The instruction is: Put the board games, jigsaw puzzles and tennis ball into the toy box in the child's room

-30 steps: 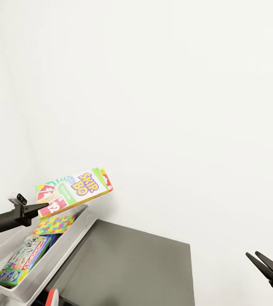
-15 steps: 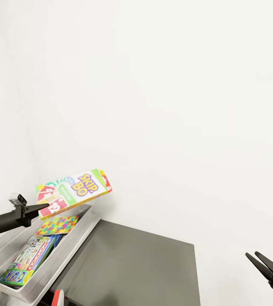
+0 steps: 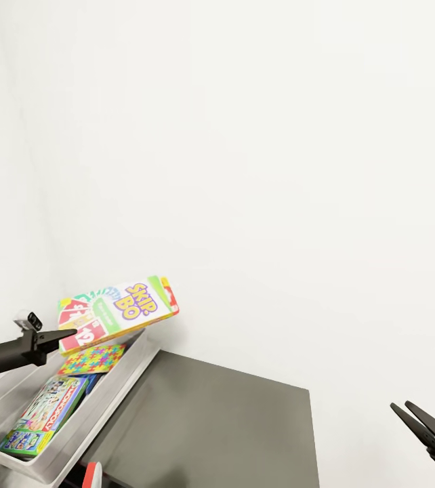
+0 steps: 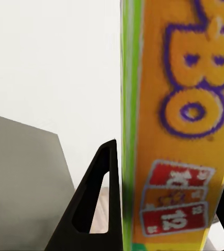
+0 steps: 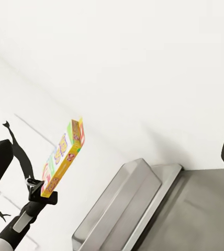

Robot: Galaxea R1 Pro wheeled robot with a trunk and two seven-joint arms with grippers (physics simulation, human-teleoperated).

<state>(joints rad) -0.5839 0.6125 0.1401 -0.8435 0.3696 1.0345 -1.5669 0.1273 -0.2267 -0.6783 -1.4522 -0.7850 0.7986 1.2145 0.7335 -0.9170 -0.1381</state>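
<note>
My left gripper (image 3: 70,333) is shut on the near end of a green-white SKIP-BO board game (image 3: 121,310). It holds the box tilted in the air above the far end of the toy box (image 3: 112,398), a light grey bin. Inside the bin lie a multicolour jigsaw puzzle (image 3: 93,358) and a Monopoly board game (image 3: 47,409). In the left wrist view the SKIP-BO box (image 4: 177,130) stands edge-on between the fingers (image 4: 99,204). From the right wrist view, the SKIP-BO box (image 5: 65,156) hangs above the toy box (image 5: 123,208). My right gripper (image 3: 414,421) is open and holds nothing, low at the right.
A dark grey cabinet (image 3: 211,423) stands right of the bin against the white wall (image 3: 278,169). A small red and white object (image 3: 91,472) shows at the bottom edge. Black silhouette posters (image 5: 1,214) hang on the wall behind the left arm.
The head view shifted a little, moving the bin rightward in the picture. The SKIP-BO box has sunk slightly toward the bin in my left gripper. The right gripper has stayed put.
</note>
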